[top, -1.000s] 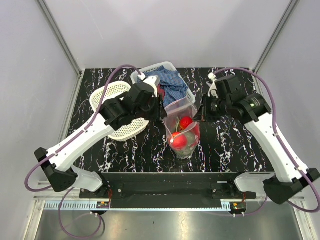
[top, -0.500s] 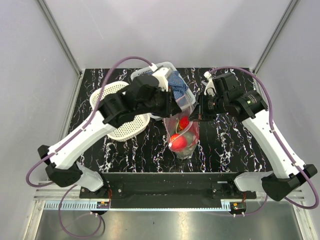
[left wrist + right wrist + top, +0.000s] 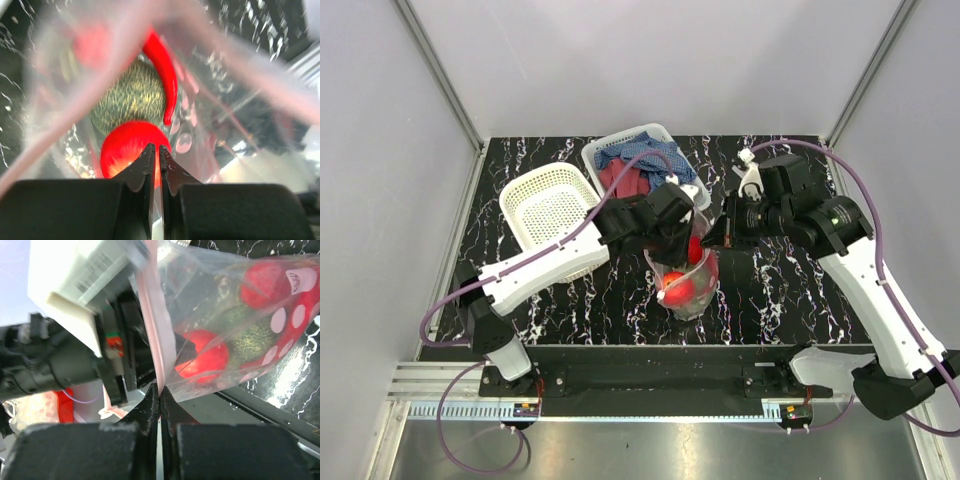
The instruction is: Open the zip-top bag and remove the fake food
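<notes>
Zip-top bag [image 3: 704, 292] on the table [image 3: 770, 290], front centre, mouth lifted between both tools. Inside it: red fruit [image 3: 131, 147], netted green ball [image 3: 132, 97], red chili [image 3: 162, 75]. Left tool [image 3: 155, 150] at the mouth, jaws nearly together, reaching in. Right tool [image 3: 159, 389] clamped on the pink zip strip. Behind: white basket [image 3: 552, 210]; farther back, cloth-filled basket [image 3: 640, 165].

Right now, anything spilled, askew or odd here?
Nothing spilled or damaged. The right gripper pinches the zip-top bag by its pink rim, the left gripper at its mouth, the fake food inside. Only the two baskets sit angled to the table edge.
</notes>
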Controlling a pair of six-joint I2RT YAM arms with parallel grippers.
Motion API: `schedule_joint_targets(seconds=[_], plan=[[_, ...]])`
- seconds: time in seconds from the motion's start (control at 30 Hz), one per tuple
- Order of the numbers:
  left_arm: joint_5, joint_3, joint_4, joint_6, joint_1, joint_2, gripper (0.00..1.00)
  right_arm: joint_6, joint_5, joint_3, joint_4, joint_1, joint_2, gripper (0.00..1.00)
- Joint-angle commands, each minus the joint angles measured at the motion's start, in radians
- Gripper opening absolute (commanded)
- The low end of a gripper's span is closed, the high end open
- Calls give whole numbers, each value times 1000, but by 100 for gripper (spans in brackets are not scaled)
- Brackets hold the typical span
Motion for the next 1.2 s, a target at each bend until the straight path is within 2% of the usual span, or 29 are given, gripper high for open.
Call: schedule_joint_targets(seconds=[0.0,0.07,0.3,0.33,0.43,0.57,0.87,1.17], plan=[[-11,-39,12,19,-43,-35,12,22,-50,-47,44,7,-51,0],[-13,-77,12,22,-56,-47,14,21,-58,-72,44,7,-63,0],[-59,-171,3,30,-74,-82,36,27,-57,-121,45,7,-92,0],[-60,-176,4,33,-77,-85,43,30,-58,-133,48,7,-97,0],[-57,-183,4,39,-82,-79,56,44,-67,-158,62,7,-110,0],[-77,-206,9,45,-102,-69,68,49,-84,-178,68,7,-112,0],[-170,-265,18,65,-143,-53,80,41,-92,-183,81,7,-95,0],[-203,-294,96,96,-142,5,81,56,-95,-209,93,7,-97,0]])
